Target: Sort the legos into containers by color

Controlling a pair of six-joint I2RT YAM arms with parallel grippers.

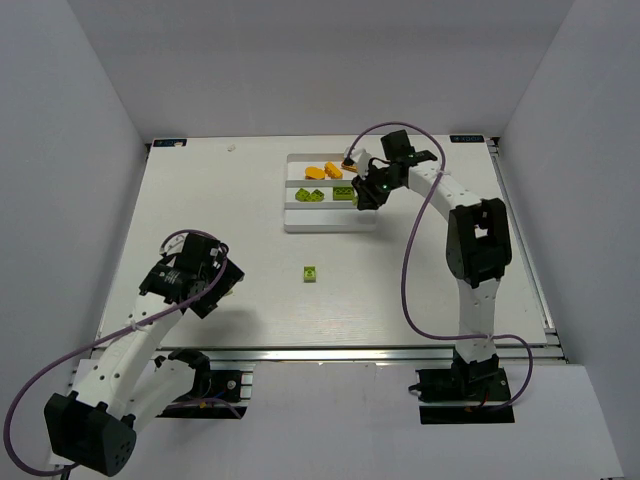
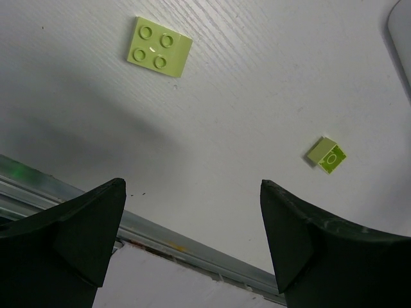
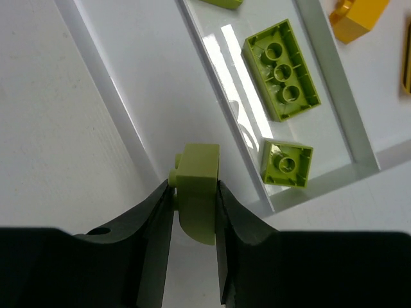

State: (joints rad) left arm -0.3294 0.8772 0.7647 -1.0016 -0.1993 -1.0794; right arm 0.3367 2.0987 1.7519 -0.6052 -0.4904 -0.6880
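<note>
**Lime brick [image 3: 199, 170] hanging in the right hand [image 3: 194, 192] at the tray [image 3: 142, 64]**

The right hand is clamping the lime brick between its two dark fingers, which are standing only as far apart as the brick is thick. The brick is sitting on edge in the grip. Its studs are facing sideways, toward the left of the wrist view, and its long axis is running out along the fingers. It is hanging at the right-hand end of the white tray, seemingly over the bare near compartment just beside the divider. Whether it is touching the tray floor is not clear from this angle.

In the middle compartment a long lime brick [image 3: 282, 70] is lying upside down with its hollow underside showing and its long axis running along the compartment. A square lime brick [image 3: 286, 163] is lying just beside it, also upside down, near the end wall. Orange bricks [image 1: 325, 171] are lying in the far compartment.

The left hand [image 2: 191, 192] is hovering with its fingers spread wide and gripping nothing, over the counter [image 2: 257, 96] near its front edge. Ahead of it, a flat lime plate [image 2: 160, 46] is lying studs up. A small lime block [image 2: 327, 156] is lying upside down, well apart from the plate.
</note>
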